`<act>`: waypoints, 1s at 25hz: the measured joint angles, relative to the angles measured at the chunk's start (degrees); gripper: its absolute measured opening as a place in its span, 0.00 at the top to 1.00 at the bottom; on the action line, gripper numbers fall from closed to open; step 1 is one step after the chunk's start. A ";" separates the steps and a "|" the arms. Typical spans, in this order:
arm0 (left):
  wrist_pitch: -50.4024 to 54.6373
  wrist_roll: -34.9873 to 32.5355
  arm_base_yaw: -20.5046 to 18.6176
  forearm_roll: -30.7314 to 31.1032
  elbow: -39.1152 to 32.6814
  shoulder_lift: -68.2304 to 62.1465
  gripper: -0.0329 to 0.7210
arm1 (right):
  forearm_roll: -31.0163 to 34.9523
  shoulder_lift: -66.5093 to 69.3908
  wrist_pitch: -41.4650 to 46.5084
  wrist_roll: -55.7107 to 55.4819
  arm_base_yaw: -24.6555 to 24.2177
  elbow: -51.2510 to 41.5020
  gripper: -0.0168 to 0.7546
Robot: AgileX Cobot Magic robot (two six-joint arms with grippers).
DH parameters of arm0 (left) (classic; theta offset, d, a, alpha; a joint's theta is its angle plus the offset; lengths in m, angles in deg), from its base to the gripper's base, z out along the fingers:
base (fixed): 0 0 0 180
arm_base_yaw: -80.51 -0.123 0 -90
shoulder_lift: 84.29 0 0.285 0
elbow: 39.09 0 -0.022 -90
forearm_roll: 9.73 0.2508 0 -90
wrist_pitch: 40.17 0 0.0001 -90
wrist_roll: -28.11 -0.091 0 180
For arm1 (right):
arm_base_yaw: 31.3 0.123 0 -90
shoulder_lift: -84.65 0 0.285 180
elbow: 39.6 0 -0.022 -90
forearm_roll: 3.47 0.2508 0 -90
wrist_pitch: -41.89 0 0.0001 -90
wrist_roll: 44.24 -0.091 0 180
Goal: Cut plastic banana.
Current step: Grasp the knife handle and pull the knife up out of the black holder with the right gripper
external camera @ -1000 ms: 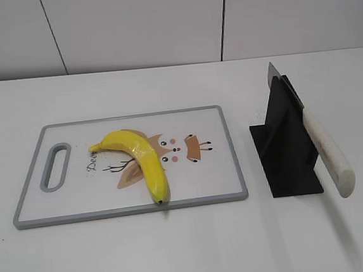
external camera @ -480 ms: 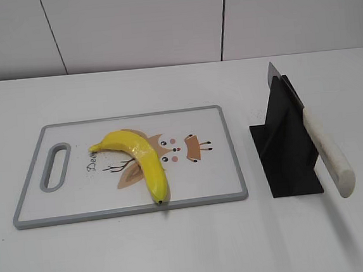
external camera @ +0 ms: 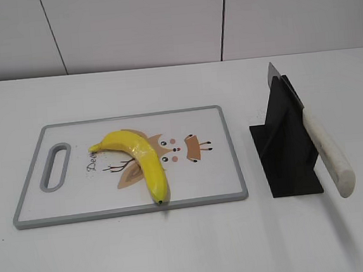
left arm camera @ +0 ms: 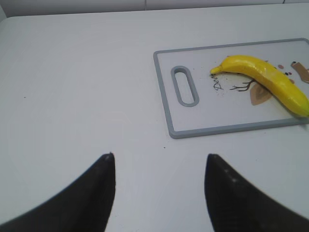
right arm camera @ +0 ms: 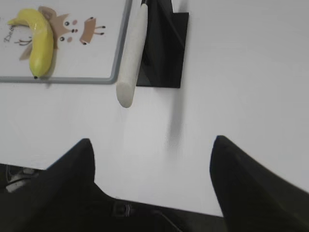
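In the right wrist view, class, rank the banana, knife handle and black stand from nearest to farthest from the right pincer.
1. Knife handle, ahead, slightly left of the right pincer.
2. Black stand, just behind it.
3. Banana, far left on the board.

I see L gripper [left arm camera: 159, 191] w/ two black tapered fingers, pointed tips; R gripper [right arm camera: 152, 181] same, matte black, broader.

The white table [external camera: 179, 251] carries a grey-rimmed cutting board [external camera: 28, 203] and, close beside it, a black knife stand [external camera: 288, 158].
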 joint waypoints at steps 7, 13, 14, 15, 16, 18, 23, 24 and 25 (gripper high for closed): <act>0.00 0.00 0.00 0.00 0.00 0.00 0.22 | -2.69 15.56 5.60 0.00 0.88 7.30 0.24; 0.00 0.00 0.00 0.00 0.00 0.00 0.22 | -4.26 23.51 5.28 -1.99 10.43 9.62 0.24; 0.00 0.00 0.00 0.00 0.00 0.00 0.22 | -5.35 24.64 5.21 -3.17 12.31 10.19 0.24; 0.00 0.00 0.00 0.00 0.00 0.00 0.22 | -6.46 26.07 5.15 -4.66 13.72 10.91 0.24; 0.00 0.00 0.00 0.00 0.00 0.00 0.22 | -7.41 27.57 5.15 -6.17 15.15 11.60 0.24; 0.00 0.00 0.00 0.00 0.00 0.00 0.22 | -8.21 30.65 5.08 -8.42 17.17 13.45 0.24; 0.00 0.00 0.00 0.04 0.00 0.00 0.22 | -8.15 39.96 4.97 -10.85 18.51 17.77 0.29; 0.00 0.00 0.00 0.04 0.00 0.00 0.22 | -8.08 41.70 4.87 -11.36 18.55 18.57 0.30; 0.00 0.00 0.00 0.04 0.00 0.00 0.22 | -7.97 43.75 4.69 -11.72 18.57 19.25 0.31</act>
